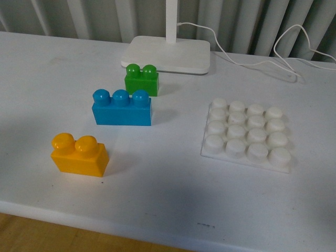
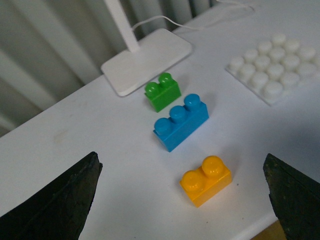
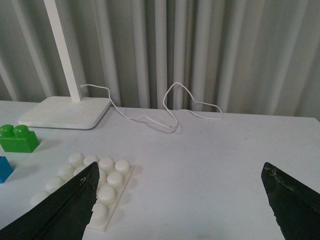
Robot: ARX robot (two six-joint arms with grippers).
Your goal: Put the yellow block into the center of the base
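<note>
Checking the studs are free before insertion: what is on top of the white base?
Nothing: the base shows all sixteen studs bare in the front view. The yellow block stands apart on the table. Whatever lies under the base is covered.

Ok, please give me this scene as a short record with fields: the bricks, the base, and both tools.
yellow block: on the table, left of the base, untouched
base: flat on the table, all studs bare
other bricks: blue brick behind the yellow block, green brick farther back by the lamp foot
left tool: open, empty
right tool: open, empty
</note>
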